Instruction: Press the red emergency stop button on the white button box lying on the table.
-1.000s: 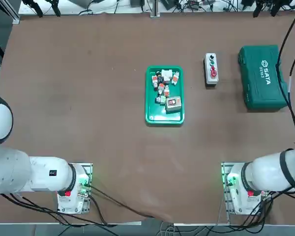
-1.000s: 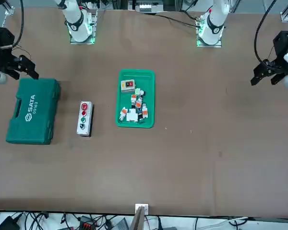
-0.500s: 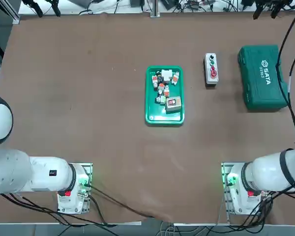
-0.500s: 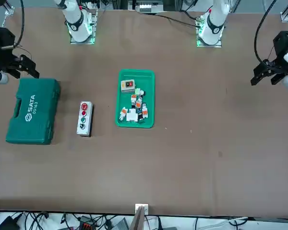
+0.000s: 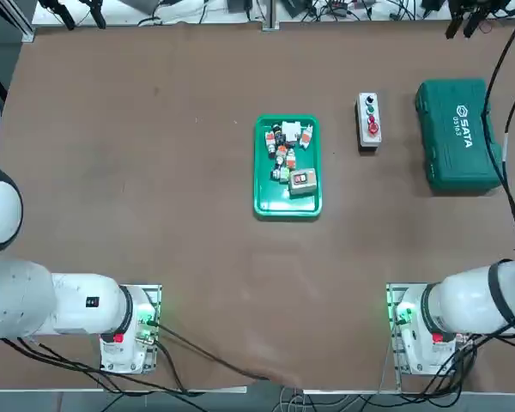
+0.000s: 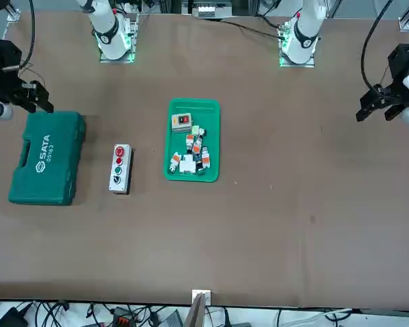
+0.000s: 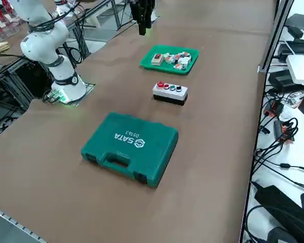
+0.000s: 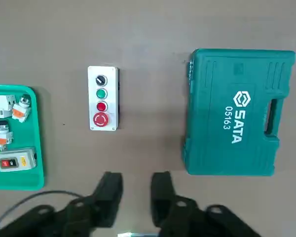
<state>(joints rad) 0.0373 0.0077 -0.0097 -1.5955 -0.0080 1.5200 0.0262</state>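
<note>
The white button box (image 5: 369,121) (image 8: 103,98) lies flat on the brown table (image 5: 154,172), between a green tray and a tool case. Its red emergency stop button (image 8: 100,119) (image 5: 372,129) (image 6: 120,151) sits at one end of the row, beside a smaller red, a green and a dark button. My right gripper (image 8: 135,190) (image 6: 39,103) (image 7: 143,28) hangs high above the table, well apart from the box. Its fingers (image 8: 111,190) point down with a narrow gap and nothing between them.
A dark-green tool case (image 5: 459,133) (image 8: 237,118) lies close beside the box. A green tray (image 5: 259,163) (image 8: 19,180) of small parts lies on the box's other side. Cables run along the table's far edge (image 5: 326,10).
The right gripper's fingers have drawn closer together. The box, tray and case have not moved.
</note>
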